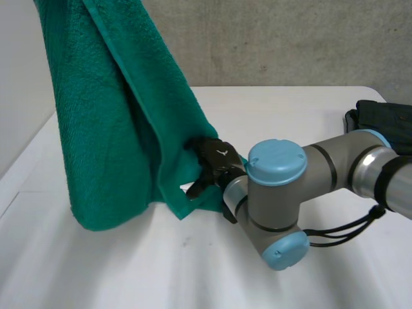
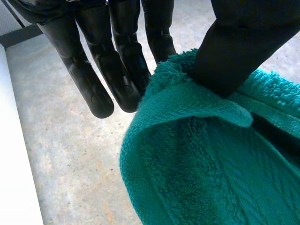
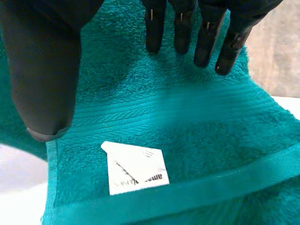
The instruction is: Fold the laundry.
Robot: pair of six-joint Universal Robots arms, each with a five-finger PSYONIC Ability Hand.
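Towel [image 1: 109, 129], teal terry, hangs in a tall drape, its lower end resting on the white bench [image 1: 129, 277]. It looks soft, limp and fairly light, so it is best taken by the hemmed corners. The left hand [image 2: 115, 61] pinches the top hem between thumb and fingers. The right hand [image 1: 215, 164] lies against the lower edge, fingers straight and apart from the thumb, beside the white label [image 3: 136, 166].

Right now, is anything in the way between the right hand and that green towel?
Nothing visible: the right hand is at the towel, low down, its straight fingers over the cloth by the white label.
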